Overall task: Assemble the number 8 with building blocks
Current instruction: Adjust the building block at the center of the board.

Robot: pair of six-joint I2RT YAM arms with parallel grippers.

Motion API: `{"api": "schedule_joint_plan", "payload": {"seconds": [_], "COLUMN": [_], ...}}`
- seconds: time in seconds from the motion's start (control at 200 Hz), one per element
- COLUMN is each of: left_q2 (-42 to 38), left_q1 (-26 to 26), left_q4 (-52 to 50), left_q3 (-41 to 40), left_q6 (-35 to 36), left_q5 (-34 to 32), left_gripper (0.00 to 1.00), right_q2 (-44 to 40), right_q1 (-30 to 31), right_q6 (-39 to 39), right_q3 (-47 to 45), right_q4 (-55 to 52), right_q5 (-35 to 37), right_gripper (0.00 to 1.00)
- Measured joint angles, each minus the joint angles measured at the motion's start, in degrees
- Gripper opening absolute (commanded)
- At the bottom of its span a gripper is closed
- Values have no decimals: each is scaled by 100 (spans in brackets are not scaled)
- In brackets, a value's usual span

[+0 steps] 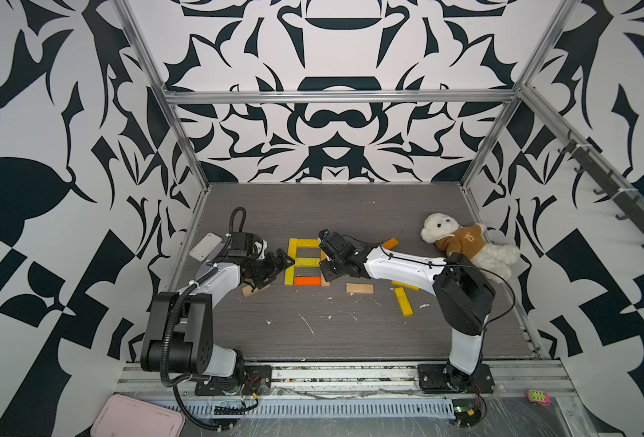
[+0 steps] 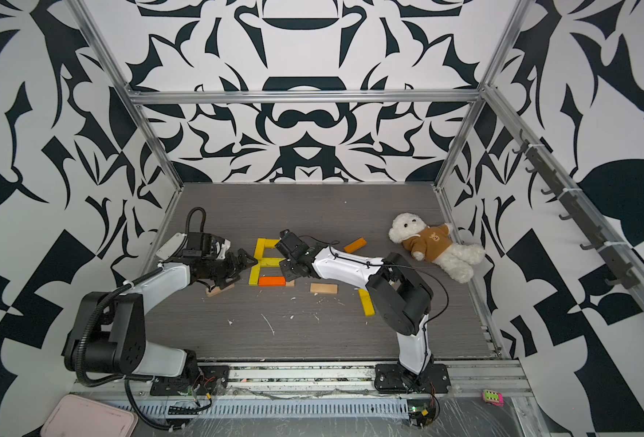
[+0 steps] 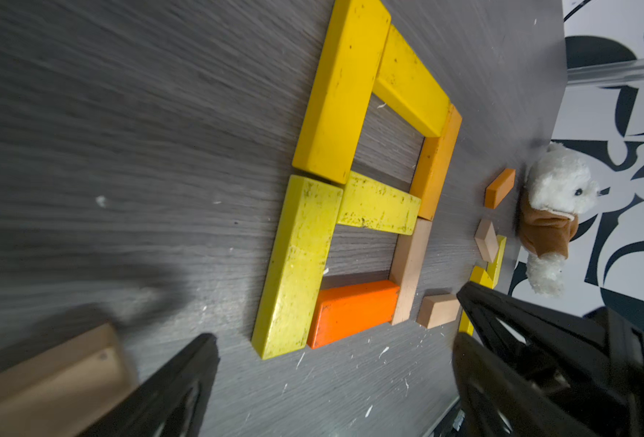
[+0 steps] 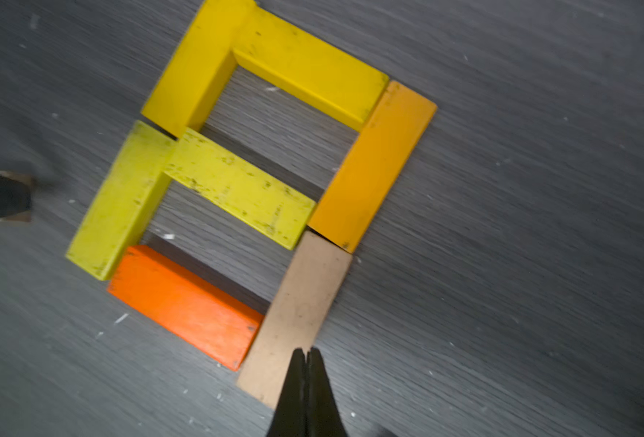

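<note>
The building blocks form a closed figure 8 on the grey table, made of yellow planks, an orange plank, an amber plank and a tan plank. My right gripper is shut and empty, its tips over the tan plank's lower end. My left gripper is open just left of the 8, holding nothing, with a loose tan plank beneath it. Spare planks lie to the right: tan, yellow and orange.
A white teddy bear in a brown hoodie lies at the right wall. A white-and-grey flat case sits by the left wall behind the left arm. A pink tray rests outside the front rail. Metal frame posts edge the table.
</note>
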Motion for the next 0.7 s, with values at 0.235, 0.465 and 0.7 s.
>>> {"api": "schedule_joint_plan", "payload": {"seconds": [0.235, 0.465, 0.7], "left_q2": [190, 278, 376], "left_q1": [-168, -216, -238], "left_q4": [63, 162, 208], "left_q3": [17, 127, 129], "left_q6": [2, 0, 0], "left_q5": [15, 26, 35], "left_gripper": [99, 99, 99], "right_q2": [-50, 0, 175], "right_q1": [-151, -157, -157], "right_q6": [83, 94, 92], "right_q3": [-293, -341, -341], "right_q4": [-37, 76, 223], "right_q5": [57, -208, -415], "right_gripper": [1, 1, 1]}}
